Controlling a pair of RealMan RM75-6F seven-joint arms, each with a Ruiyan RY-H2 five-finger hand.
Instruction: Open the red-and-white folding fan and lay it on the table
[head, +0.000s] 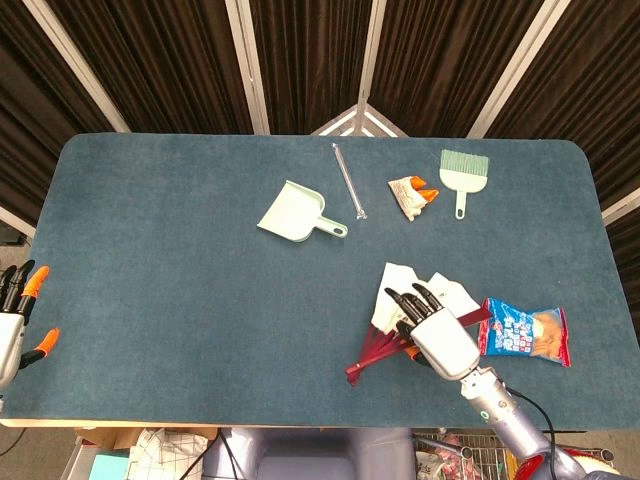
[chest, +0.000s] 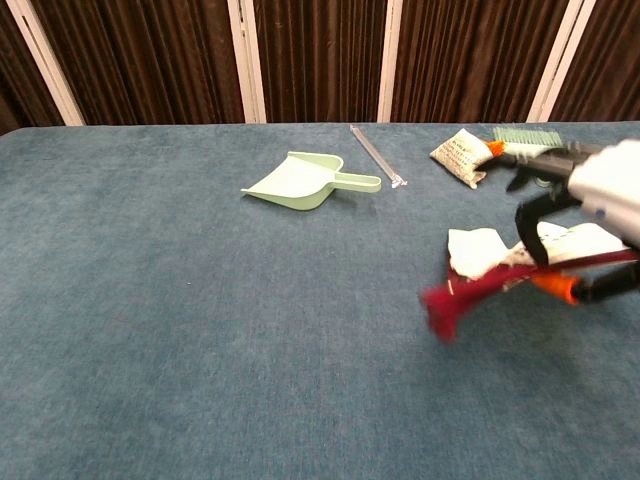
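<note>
The red-and-white folding fan (head: 398, 298) is partly spread, its white leaf crumpled and its red ribs (head: 375, 355) bunched toward the left. In the chest view the fan (chest: 478, 252) hangs above the table, motion-blurred, with its red pivot end (chest: 447, 299) pointing left. My right hand (head: 436, 329) grips the fan from above, fingers curled over the ribs; the chest view shows this hand (chest: 585, 195) raised at the right edge. My left hand (head: 14, 318) waits off the table's left edge, fingers apart, holding nothing.
A green dustpan (head: 295, 213) lies mid-table, with a clear tube (head: 349, 182) beside it. A small snack packet (head: 411, 194) and a green brush (head: 463, 172) sit at the back right. A blue snack bag (head: 525, 331) lies just right of the fan.
</note>
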